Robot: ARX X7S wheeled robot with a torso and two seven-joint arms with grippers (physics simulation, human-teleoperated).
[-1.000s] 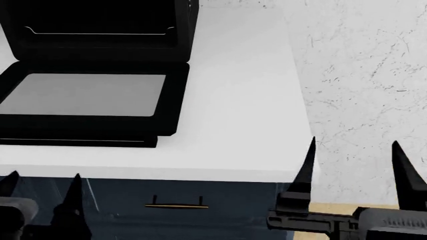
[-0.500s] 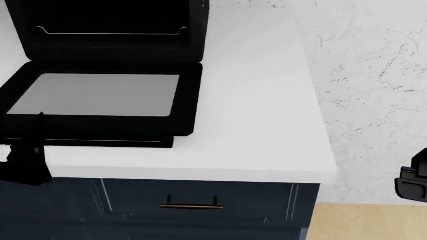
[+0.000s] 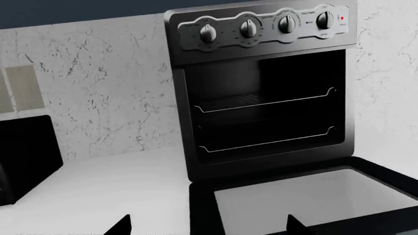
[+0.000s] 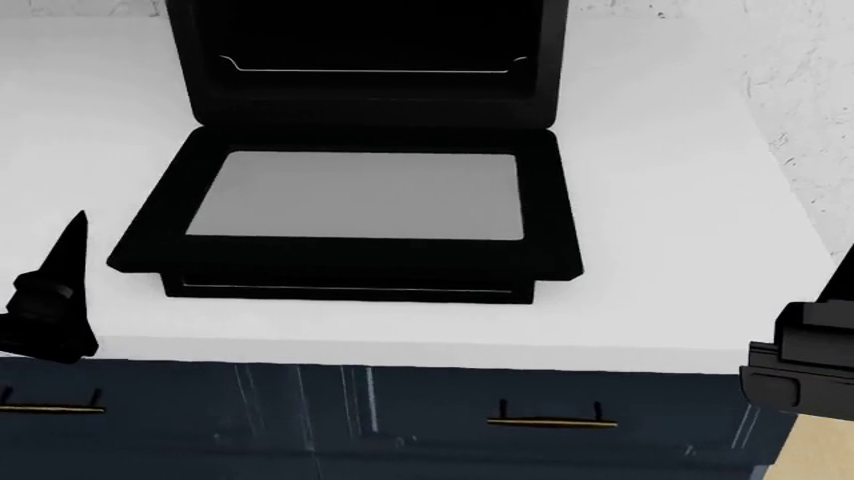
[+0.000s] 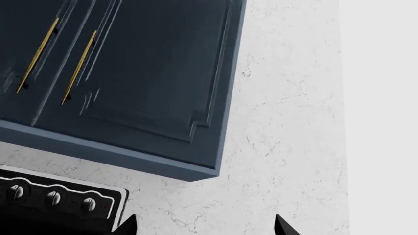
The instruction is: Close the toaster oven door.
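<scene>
The toaster oven (image 4: 360, 50) stands at the back of the white counter (image 4: 667, 240), its dark inside and a wire rack showing. The toaster oven door (image 4: 354, 205) lies open and flat in front of it, grey glass up. In the left wrist view the toaster oven (image 3: 261, 83) shows four knobs and two racks, with the door (image 3: 313, 196) flat below it. My left gripper (image 3: 207, 229) is open and empty, facing the door's hinge-side corner from a distance; one of its fingers (image 4: 67, 255) shows left of the door. My right gripper (image 5: 203, 227) is open and empty, pointing at the wall; its body (image 4: 801, 360) sits at the counter's right front.
Dark blue drawer fronts with brass handles (image 4: 551, 422) run under the counter edge. A black appliance (image 3: 26, 156) stands left of the oven. Blue upper cabinets (image 5: 130, 73) hang above the oven's control panel (image 5: 58, 198). A marble wall (image 4: 814, 80) bounds the counter on the right.
The head view has swung left, so the oven and door now sit near the middle. The door still lies open. The right gripper stays at the view's right edge.
</scene>
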